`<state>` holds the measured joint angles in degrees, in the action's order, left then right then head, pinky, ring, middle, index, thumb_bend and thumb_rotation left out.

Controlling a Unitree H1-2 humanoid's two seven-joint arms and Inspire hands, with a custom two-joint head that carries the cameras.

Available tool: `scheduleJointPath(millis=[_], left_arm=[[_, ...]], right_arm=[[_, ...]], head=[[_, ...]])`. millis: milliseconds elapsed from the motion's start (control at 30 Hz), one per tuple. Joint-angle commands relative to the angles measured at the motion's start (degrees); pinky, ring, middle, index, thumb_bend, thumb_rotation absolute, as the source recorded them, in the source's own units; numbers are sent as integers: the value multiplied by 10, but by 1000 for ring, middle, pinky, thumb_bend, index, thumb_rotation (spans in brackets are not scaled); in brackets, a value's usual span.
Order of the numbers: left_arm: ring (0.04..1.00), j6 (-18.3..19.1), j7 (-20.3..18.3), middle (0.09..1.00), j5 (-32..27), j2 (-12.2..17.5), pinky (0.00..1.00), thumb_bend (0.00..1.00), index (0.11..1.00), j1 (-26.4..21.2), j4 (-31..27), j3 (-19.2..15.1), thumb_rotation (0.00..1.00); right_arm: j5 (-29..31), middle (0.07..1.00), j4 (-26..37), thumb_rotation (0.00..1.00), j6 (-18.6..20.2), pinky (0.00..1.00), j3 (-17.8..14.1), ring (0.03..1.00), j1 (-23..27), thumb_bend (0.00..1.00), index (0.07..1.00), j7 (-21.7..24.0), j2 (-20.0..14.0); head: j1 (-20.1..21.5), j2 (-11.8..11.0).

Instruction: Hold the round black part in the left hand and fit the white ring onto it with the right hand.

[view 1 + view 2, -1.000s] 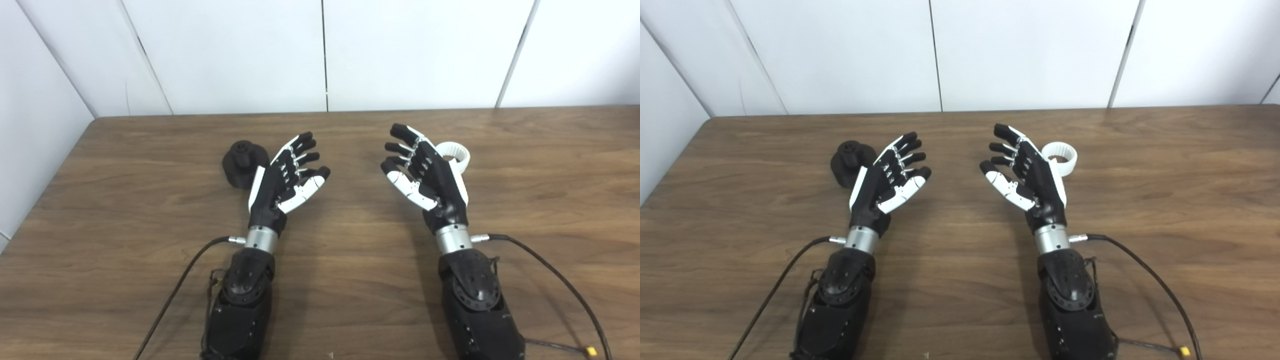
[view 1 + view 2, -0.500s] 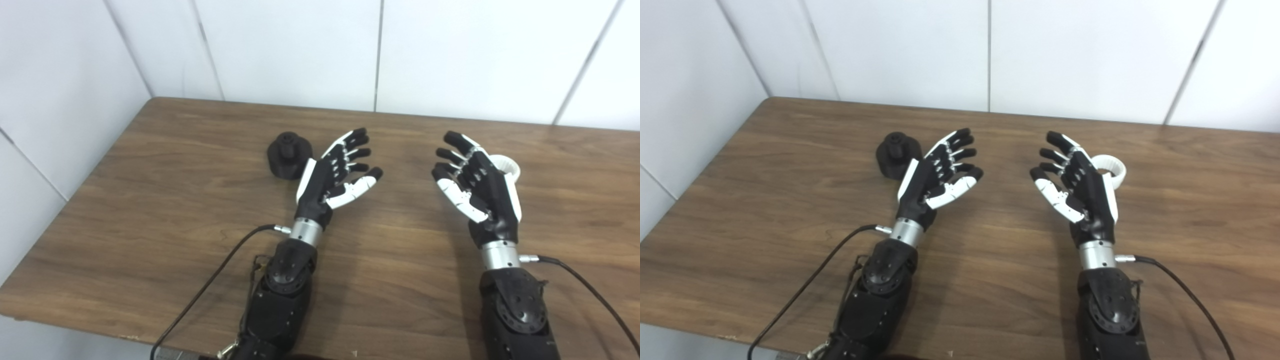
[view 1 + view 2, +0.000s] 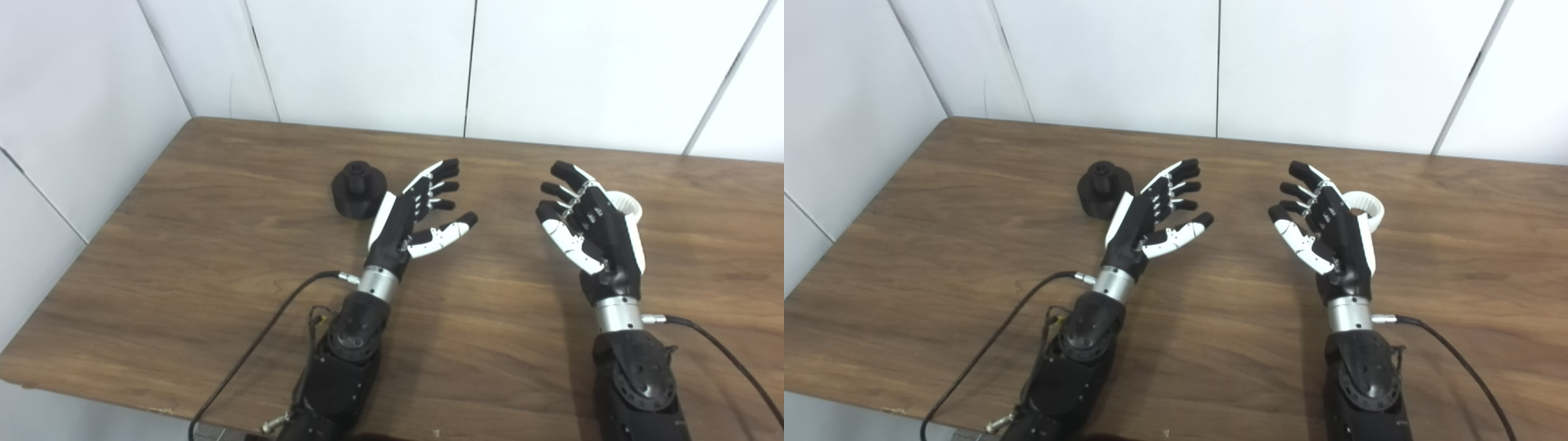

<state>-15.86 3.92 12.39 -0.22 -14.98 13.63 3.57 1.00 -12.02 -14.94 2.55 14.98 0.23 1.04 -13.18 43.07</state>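
The round black part (image 3: 359,190), a disc with a short hub on top, rests on the wooden table (image 3: 202,245). Just to its right is my left hand (image 3: 411,217), palm turned inward, open and empty, apart from the part. My right hand (image 3: 591,229) is also open and holds nothing. The white ring (image 3: 1369,209) lies on the table directly behind and to the right of the right hand, which hides part of it.
White wall panels (image 3: 367,61) stand behind the table and along its left side. The table's front edge (image 3: 92,392) shows at lower left. Black cables (image 3: 263,343) run from both wrists across the wood.
The camera has swung, shifting the whole scene rightward in the picture. My left hand's thumb has spread out further from its fingers. The right hand and both parts hold still.
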Motion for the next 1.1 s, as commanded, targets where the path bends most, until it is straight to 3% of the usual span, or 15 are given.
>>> scheduleJointPath(millis=[0,233,367,600,833,1000,1067], left_arm=[[831,-14,18,853,25,11,766,605,817,-18,-37,-5,195],[832,6,28,849,52,32,819,628,818,-20,-68,-12,204],[838,6,29,853,52,44,770,628,813,-23,-77,-21,188],[843,21,47,853,110,74,770,618,819,-26,-88,-30,239],[856,44,60,847,128,94,830,616,808,-26,-100,-43,225],[851,46,56,861,117,105,748,613,818,-28,-103,-53,203],[863,46,60,867,122,111,786,613,826,-30,-100,-56,216]], right_arm=[[3,831,-29,269,-21,688,-7,765,-23,573,783,8,-13],[2,832,-31,270,-21,680,-6,759,-22,571,785,9,-14],[5,831,-30,268,-18,681,-6,763,-21,573,783,10,-13],[1,827,-32,271,-20,668,-6,757,-20,585,778,6,-10],[5,833,-36,270,-23,683,-7,761,-20,572,780,9,-13],[5,834,-33,265,-19,689,-7,767,-21,568,783,10,-13],[5,835,-33,268,-19,686,-7,766,-21,570,785,10,-14]], head=[[-1,1],[-2,0],[-3,0],[-3,0],[-5,0],[-5,0],[-6,0]])
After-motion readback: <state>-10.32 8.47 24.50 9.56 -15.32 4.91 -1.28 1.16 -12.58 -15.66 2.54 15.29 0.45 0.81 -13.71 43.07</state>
